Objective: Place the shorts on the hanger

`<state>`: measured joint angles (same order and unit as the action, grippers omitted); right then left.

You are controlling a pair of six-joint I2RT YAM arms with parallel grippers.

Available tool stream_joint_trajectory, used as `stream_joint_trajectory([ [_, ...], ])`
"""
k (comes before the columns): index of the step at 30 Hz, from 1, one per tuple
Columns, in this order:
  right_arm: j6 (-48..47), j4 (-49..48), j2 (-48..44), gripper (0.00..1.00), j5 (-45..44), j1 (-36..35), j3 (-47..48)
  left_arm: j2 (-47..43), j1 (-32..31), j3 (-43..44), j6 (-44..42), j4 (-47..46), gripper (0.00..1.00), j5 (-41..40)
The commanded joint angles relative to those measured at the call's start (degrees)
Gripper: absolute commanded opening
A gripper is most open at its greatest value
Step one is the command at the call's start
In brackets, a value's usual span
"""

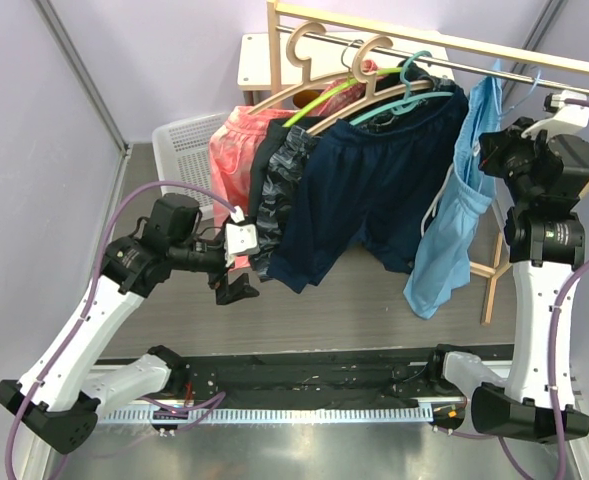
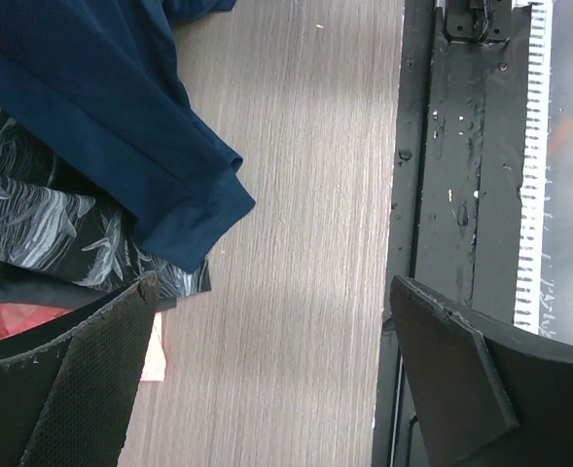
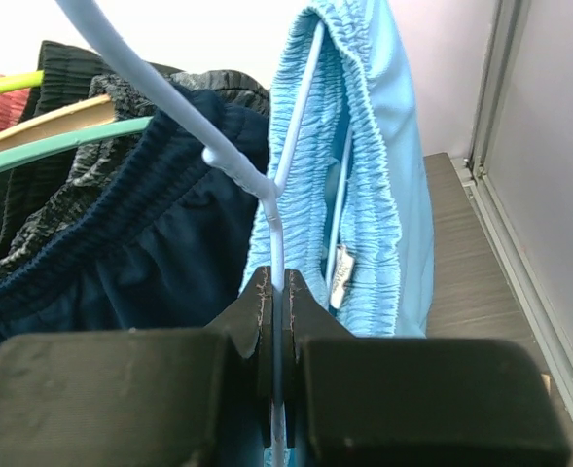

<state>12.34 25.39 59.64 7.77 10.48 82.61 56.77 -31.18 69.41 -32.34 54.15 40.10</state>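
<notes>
R arm (image 1: 544,250) is up at the far-right end of the rail (image 1: 424,55), jaws pressed together on the hanger (image 3: 278,248), pinching its thin pale-blue wire just below a bend. The shorts (image 3: 383,146) hang right behind that wire, elastic waist bunched at the top and touching it. From above, the shorts (image 1: 454,210) dangle long over the far-right part of the worktop (image 1: 354,310), white drawstring (image 1: 436,205) trailing down the left side. Navy shorts (image 1: 374,190) hang just beside them to the left, then a black patterned pair (image 1: 279,190), then coral-pink (image 1: 236,150), on wooden, teal & green hangers. L arm (image 1: 124,280) sits low near the left side, jaws spread wide w/ nothing betw. them, by the navy hem (image 2: 169,224). White basket (image 1: 189,150) at the far-left corner.
</notes>
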Motion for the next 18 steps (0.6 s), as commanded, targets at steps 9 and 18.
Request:
stream_joint_trajectory([
  [9,-0.8,-6.0,4.7,0.01,-24.7,-21.5,4.3,0.9,-0.2,-0.1,7.5,-4.8,1.0,-0.5],
  [18,10.0,-0.6,12.0,0.01,-30.5,-28.4,12.0,-0.7,-0.3,-1.8,13.8,-6.3,1.0,-0.5],
])
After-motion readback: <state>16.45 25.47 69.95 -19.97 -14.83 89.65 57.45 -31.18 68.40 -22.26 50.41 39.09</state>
